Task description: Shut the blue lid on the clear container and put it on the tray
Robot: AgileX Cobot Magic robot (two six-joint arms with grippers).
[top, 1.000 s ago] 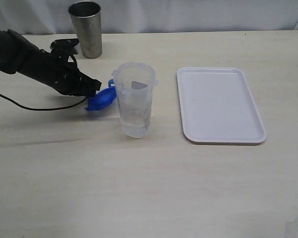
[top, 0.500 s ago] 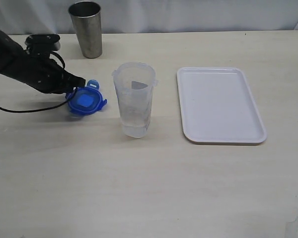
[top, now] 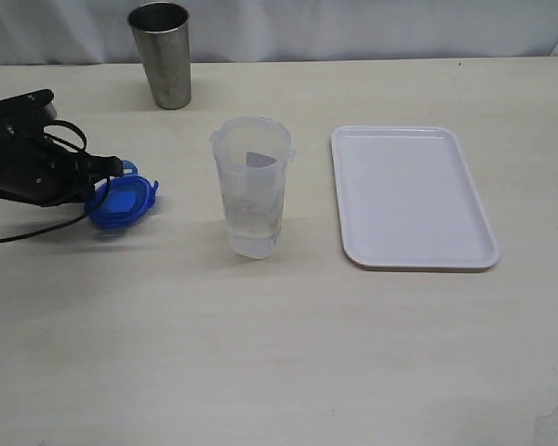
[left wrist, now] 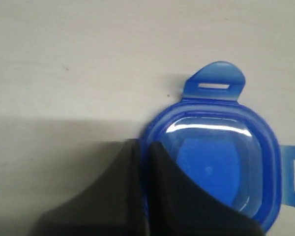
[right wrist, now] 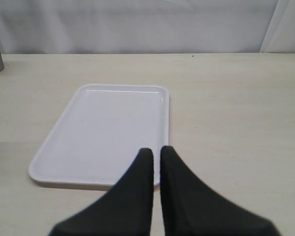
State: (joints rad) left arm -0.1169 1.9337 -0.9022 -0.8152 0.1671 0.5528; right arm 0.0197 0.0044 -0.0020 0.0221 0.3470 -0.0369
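Observation:
My left gripper point(top: 112, 169) is shut on the rim of the blue lid point(top: 121, 202), which hangs just above the table at the left. In the left wrist view the blue lid point(left wrist: 221, 157) shows its hollow side, its edge pinched at my left gripper point(left wrist: 143, 145). The clear container point(top: 252, 186) stands upright and uncovered in the middle, well to the right of the lid. The tray point(top: 409, 195) lies bare to its right. My right gripper point(right wrist: 153, 150) is shut on nothing, raised well above table height with the tray point(right wrist: 105, 132) some way ahead of it; it is out of the exterior view.
A grey steel cup point(top: 161, 54) stands at the back, behind the lid and container. A black cable point(top: 37, 232) trails from the left arm across the table. A white backdrop closes off the far edge of the table.
My left gripper has carried the blue lid leftward, away from the clear container, from beside it to near the table's left side. The container, tray and cup have stayed put.

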